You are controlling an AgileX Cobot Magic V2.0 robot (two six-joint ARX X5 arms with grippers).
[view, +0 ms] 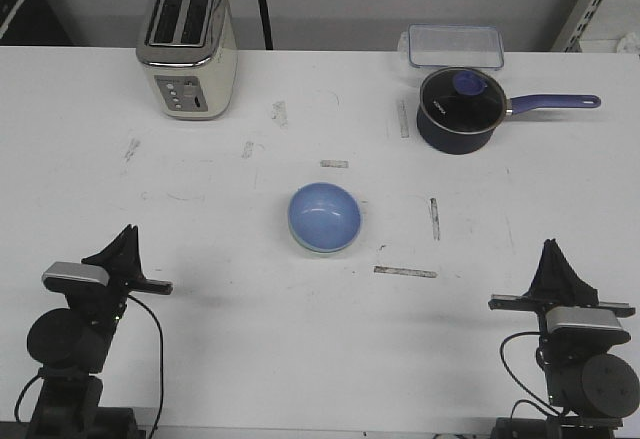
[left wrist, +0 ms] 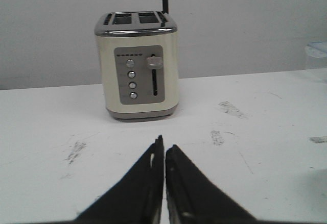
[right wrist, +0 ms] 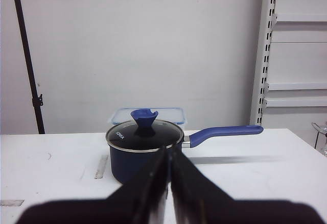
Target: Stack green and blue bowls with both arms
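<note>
The light blue bowl [view: 324, 215] rests at the middle of the white table, seen only in the front view. A thin pale green rim [view: 318, 252] peeks out beneath its near edge, so the green bowl appears to lie under it. My left gripper [view: 128, 230] [left wrist: 164, 143] is held well above the table at the front left, shut and empty, well away from the bowls. At the front right, my right gripper [view: 549, 247] [right wrist: 170, 150] is likewise shut with nothing in it. Neither wrist view shows the bowls.
A cream toaster [view: 187, 49] [left wrist: 137, 66] stands at the back left. A dark navy saucepan [view: 458, 109] [right wrist: 127, 157] with lid and purple handle [view: 555, 103] sits back right, a clear lidded container [view: 452, 44] behind it. Tape marks [view: 405, 272] dot the table.
</note>
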